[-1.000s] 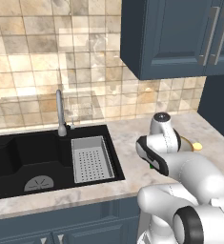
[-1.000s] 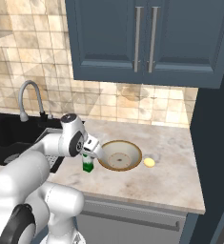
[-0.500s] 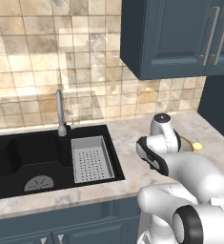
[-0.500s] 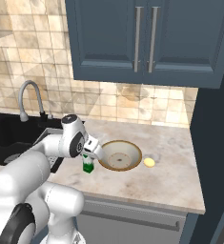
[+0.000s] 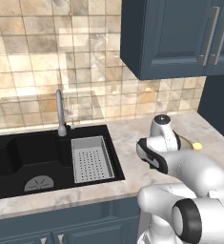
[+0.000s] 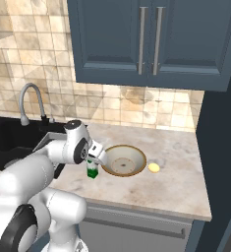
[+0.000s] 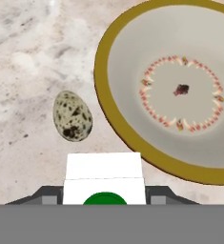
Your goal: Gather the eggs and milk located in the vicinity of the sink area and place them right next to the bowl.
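My gripper (image 7: 104, 196) is shut on the milk (image 7: 104, 177), a white carton with a green cap, its dark fingers (image 7: 47, 194) at the carton's two sides. In the right base view the gripper (image 6: 93, 158) holds the milk (image 6: 92, 170) upright just left of the bowl (image 6: 131, 155), low over the counter; whether it touches the counter I cannot tell. The bowl (image 7: 102, 90) is wide and cream inside with a brown rim. A speckled egg (image 7: 72, 116) lies on the counter close beside the bowl's rim, just beyond the carton.
The black double sink (image 5: 27, 162) with its silver faucet (image 5: 60, 112) and grey strainer basket (image 5: 92, 159) lies to the left. A small yellow object (image 6: 154, 168) rests on the counter right of the bowl. Blue wall cabinets (image 6: 141, 39) hang overhead.
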